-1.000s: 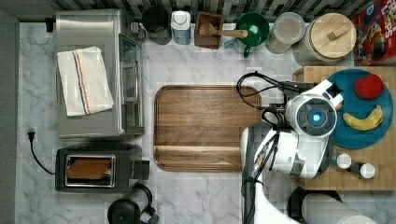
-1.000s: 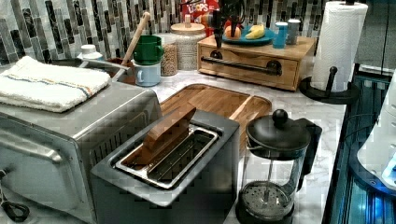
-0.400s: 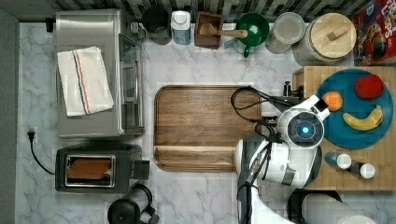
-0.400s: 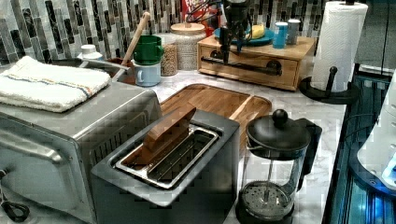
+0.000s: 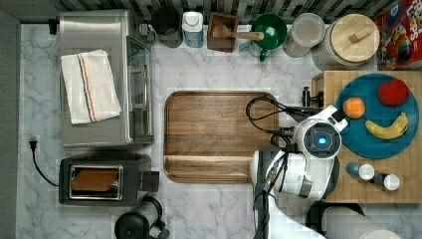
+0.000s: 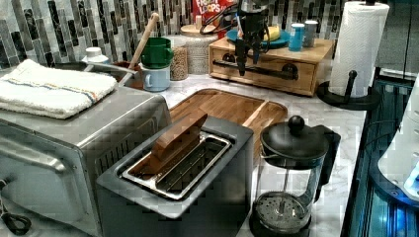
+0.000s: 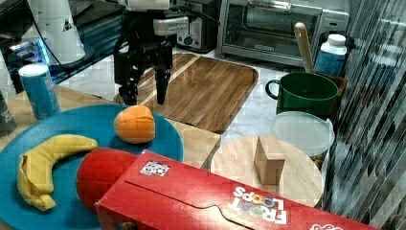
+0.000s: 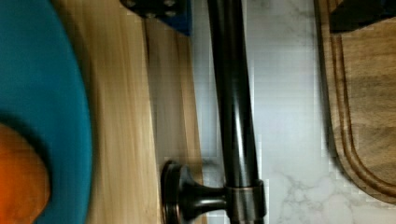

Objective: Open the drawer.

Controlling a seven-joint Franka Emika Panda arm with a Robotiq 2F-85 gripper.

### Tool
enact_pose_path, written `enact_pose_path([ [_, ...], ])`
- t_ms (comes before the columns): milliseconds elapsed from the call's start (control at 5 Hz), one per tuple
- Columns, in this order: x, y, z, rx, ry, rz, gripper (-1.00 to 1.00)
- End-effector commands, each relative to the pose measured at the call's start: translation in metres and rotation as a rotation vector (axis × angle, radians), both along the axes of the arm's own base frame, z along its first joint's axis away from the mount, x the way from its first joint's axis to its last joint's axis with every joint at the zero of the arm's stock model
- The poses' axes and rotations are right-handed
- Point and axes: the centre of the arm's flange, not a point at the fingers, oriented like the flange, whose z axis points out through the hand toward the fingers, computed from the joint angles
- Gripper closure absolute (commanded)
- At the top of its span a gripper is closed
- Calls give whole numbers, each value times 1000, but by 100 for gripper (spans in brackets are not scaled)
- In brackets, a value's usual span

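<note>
The drawer [image 6: 269,74] is a light bamboo front in a low wooden box [image 5: 328,82] at the top view's right, and it looks shut flush with the box. Its long black bar handle [image 6: 267,70] runs across the front on two black mounts. My gripper [image 6: 247,55] hangs over the handle, open, pointing down. In the wrist view the bar [image 8: 233,102] and one mount [image 8: 187,198] lie between the two dark fingertips [image 8: 159,8], which do not touch the bar. In the right view the gripper [image 7: 144,96] stands just past the box's edge.
A blue plate [image 5: 378,144] with an orange, a banana and a red fruit rests on the box top beside my wrist. The walnut tray [image 5: 219,134] lies just in front of the handle. A paper towel holder [image 6: 356,54] stands at the left view's right of the drawer.
The arm has moved from above the blue plate toward the top view's bottom and come down, so the open fingers now straddle the drawer's handle. The drawer has not moved.
</note>
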Motion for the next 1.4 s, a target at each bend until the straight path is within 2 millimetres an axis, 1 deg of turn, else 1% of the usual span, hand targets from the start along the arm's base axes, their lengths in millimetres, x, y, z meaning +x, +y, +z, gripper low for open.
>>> enact_pose_path([
  [200,28,28,14,-7,-84,-15,-100],
  [400,30,57,29,0,-67,-18,-100],
  [600,37,74,28,44,-75,41,-100],
  [800,51,80,6,65,-88,69,-100],
  [1000,61,68,-23,43,-167,121,-100],
  [1200,64,81,-19,69,-128,140,-100],
  [1400,60,105,-10,105,-69,116,-100],
])
